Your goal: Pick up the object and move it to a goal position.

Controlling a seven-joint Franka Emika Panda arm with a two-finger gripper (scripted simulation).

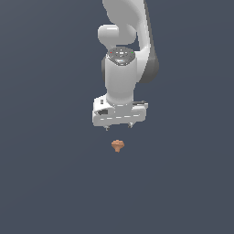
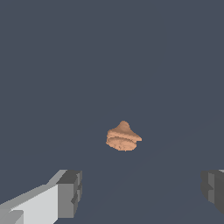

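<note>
- The end effector hung with its fingers spread apart, holding nothing.
- The object lay just below it, apart, on the plain table; no edges showed.
- A descent would likely be needed next.

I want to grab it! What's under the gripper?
The orange object sits below the open gripper, apart from it. Nothing else shows there.
</note>
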